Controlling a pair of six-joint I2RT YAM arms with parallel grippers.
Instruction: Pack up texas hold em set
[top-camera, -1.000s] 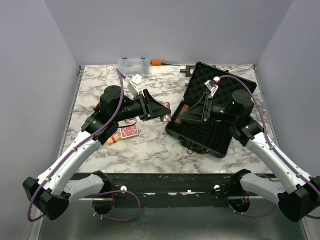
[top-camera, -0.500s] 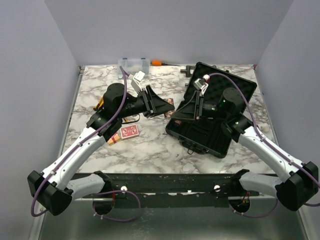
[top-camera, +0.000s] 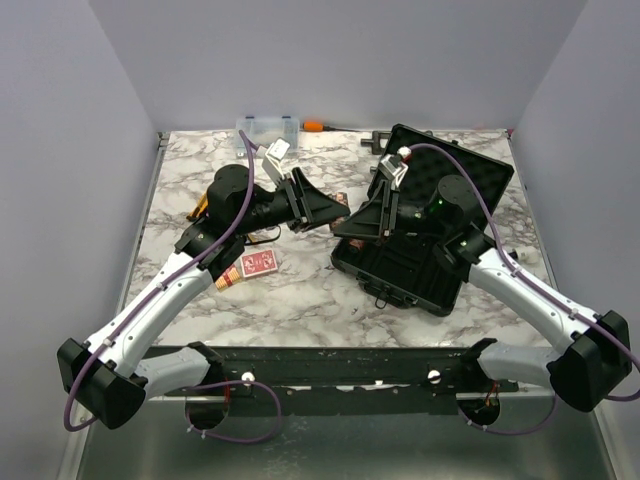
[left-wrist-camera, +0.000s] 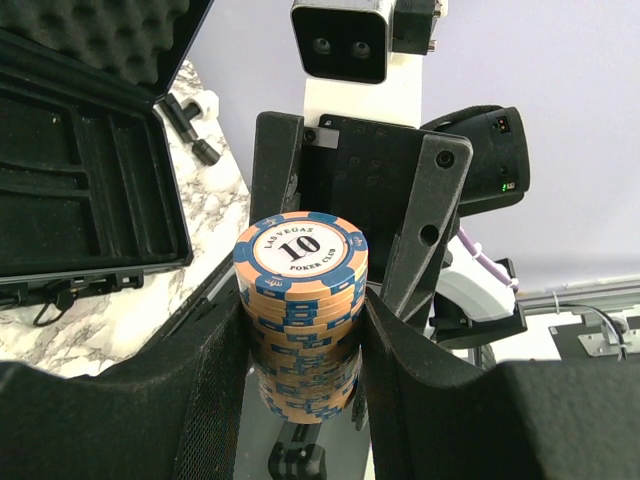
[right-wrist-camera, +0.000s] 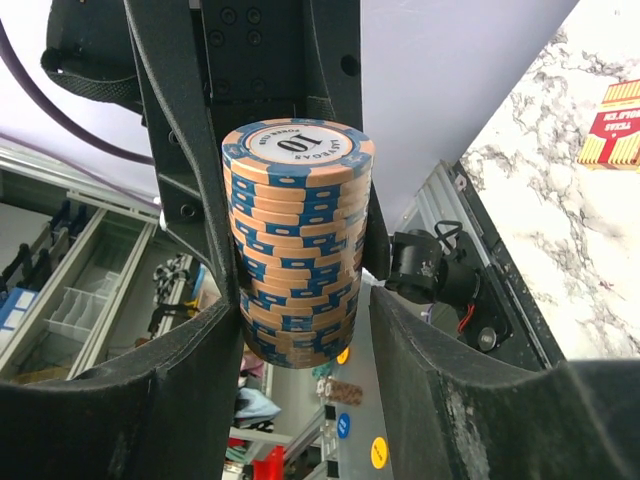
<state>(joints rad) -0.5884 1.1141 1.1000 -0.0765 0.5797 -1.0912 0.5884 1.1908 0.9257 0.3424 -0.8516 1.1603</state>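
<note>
**Table** (top-camera: 300, 300), marbled, items read left to right.

1. **Card deck** (top-camera: 258, 263), red-backed, flat on the table beside the left forearm. What looks like a red-and-gold card box lies just left of it.
2. **Clear organizer box** (top-camera: 267, 130) and an **orange handle** (top-camera: 314, 125) sit at the far edge. Neither belongs to the set.
3. **Left pincer** (left-wrist-camera: 305, 310), raised over the table's middle and reaching right. Its pads are clamped on both flanks of the chip roll.
4. **Chip roll** (left-wrist-camera: 300, 250), orange and blue, off the table and just left of the case's near-left corner. Its long axis lies roughly level, front to back, at right angles to both pincers' closing lines. The printed "10" face points to the far wall and is visible to both wrist cameras.
5. **Right pincer** (right-wrist-camera: 305, 310), reaching left and meeting the left one nose to nose. Its jaws straddle the same roll nearer its front end, close on both sides. The pads do not bear on it yet.
6. **Case** (top-camera: 400, 272), black, open, with the foam lid (top-camera: 455, 165) tipped back. One chip roll already lies in the base's left end. The case lies right of the held roll, under the right forearm.

Assessment: a mid-air handover, early in the packing. The right arm is nearer the case, so the roll travels right. The left jaws should part only once the right grip is firm, because a loose stack could spill.
</note>
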